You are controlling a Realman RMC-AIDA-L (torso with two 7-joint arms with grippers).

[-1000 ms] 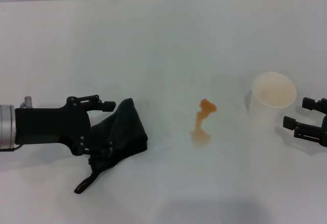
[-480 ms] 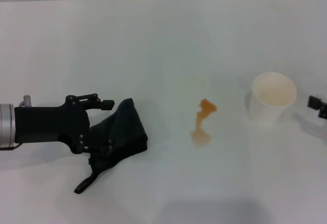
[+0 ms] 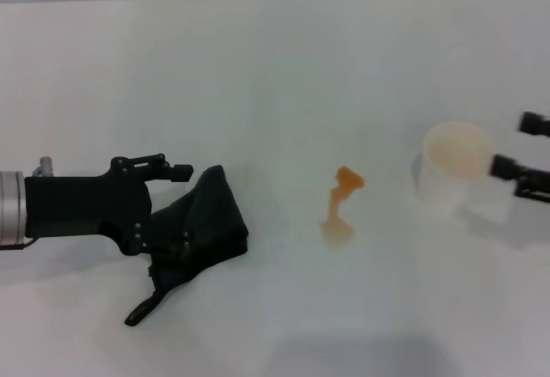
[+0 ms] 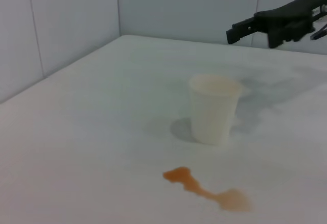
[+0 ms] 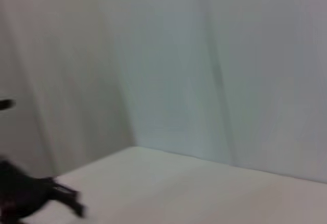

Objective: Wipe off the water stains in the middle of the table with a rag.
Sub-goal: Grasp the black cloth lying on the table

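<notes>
From the head view, the white table point(image 3: 275, 76) stretches wide, with grey seam lines along its far edge and bare surface on all sides of the water stains point(image 3: 340, 207), an orange-brown smear of two blobs joined by a thin neck at the middle. The rag point(image 3: 199, 231), black and bunched with a thin tail, lies well to the left of the smear. The left gripper point(image 3: 168, 209) reaches in horizontally from the left edge, its fingers spread over the rag's folds; they do not pinch the cloth. A white paper cup point(image 3: 455, 171) stands upright to the right of the smear, and the right gripper point(image 3: 520, 149) hovers just beside it at the right edge, its fingers parted and empty.

The left wrist view shows the smear on the table, the cup beyond it, and grey walls behind.

The right wrist view shows plain walls, a table corner and a dark blurred shape.
</notes>
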